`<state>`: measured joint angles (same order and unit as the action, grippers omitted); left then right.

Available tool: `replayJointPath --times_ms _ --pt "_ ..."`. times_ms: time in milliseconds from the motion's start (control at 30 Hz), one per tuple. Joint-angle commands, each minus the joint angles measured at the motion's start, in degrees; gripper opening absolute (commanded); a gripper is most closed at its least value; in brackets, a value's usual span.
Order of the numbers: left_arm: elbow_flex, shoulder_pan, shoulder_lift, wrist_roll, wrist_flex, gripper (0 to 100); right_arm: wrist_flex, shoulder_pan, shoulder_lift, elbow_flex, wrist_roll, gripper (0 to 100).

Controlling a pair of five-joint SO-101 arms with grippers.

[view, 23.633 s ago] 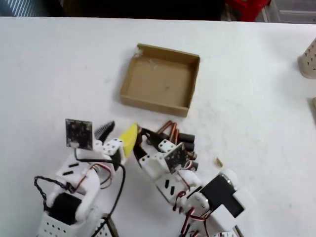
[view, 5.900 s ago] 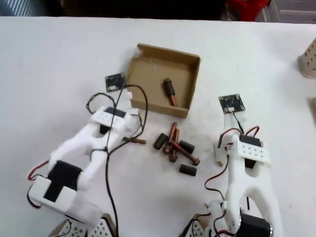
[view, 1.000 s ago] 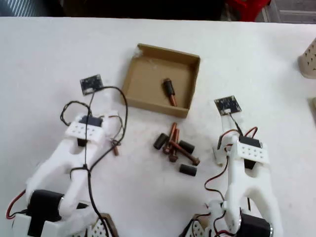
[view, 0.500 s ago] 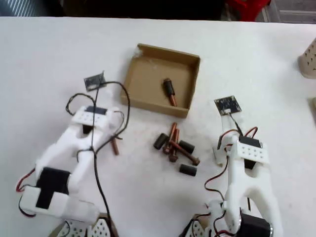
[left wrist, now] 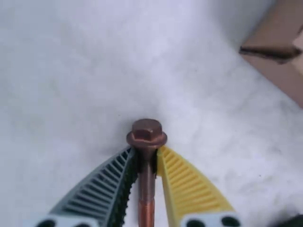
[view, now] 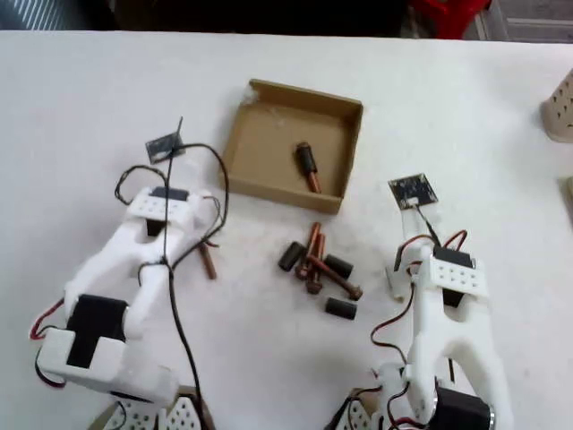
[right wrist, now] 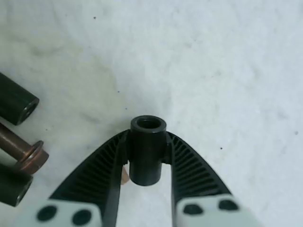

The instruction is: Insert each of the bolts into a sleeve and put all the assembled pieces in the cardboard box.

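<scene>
The left gripper (left wrist: pixel 147 153) is clamping a bolt (left wrist: pixel 147 134) near the box's (view: pixel 277 191) front-left corner; the right gripper (right wrist: pixel 147 139) is gripping a sleeve (right wrist: pixel 147 158) off its front-right corner. One assembled piece (view: pixel 308 166) is lying inside.

A white table (view: pixel 466 107) lay under even light; beyond its far edge the room was dark, with a red object (view: pixel 443 16). A beige perforated piece (view: pixel 560 112) stood at the table's side.
</scene>
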<state>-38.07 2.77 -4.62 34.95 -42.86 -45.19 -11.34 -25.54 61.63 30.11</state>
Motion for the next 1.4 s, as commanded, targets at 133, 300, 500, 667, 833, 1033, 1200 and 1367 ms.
replayJointPath --times_ms 133,300,500,667,833,1033,1200,1367 --pt "2.7 -1.5 -0.7 0.5 0.0 8 -0.4 0.1 -1.5 -0.4 0.4 1.6" --pt "2.7 -1.5 -0.7 0.5 0.0 8 -0.4 0.1 -1.5 -0.4 0.4 1.6" --pt "3.4 -1.5 -0.6 0.5 -0.6 11 -0.4 0.1 -1.5 -0.4 0.4 1.6" --pt "6.2 -1.5 -0.7 0.7 -5.2 17 -0.4 0.1 -1.5 -0.4 0.4 1.6" --pt "6.2 -1.4 -1.0 0.6 -5.0 17 -0.4 0.1 -1.5 -0.4 0.4 1.6" --pt "11.9 -1.4 -8.8 0.2 -5.0 3 -0.4 0.1 -1.5 -0.4 0.3 1.6" --pt "14.0 -1.1 -10.3 -3.6 -6.8 2 -0.4 0.1 -1.5 -0.4 0.3 1.6" --pt "13.4 -2.9 -7.4 -4.0 -7.0 2 -2.8 0.5 -2.2 -0.9 0.2 1.6"
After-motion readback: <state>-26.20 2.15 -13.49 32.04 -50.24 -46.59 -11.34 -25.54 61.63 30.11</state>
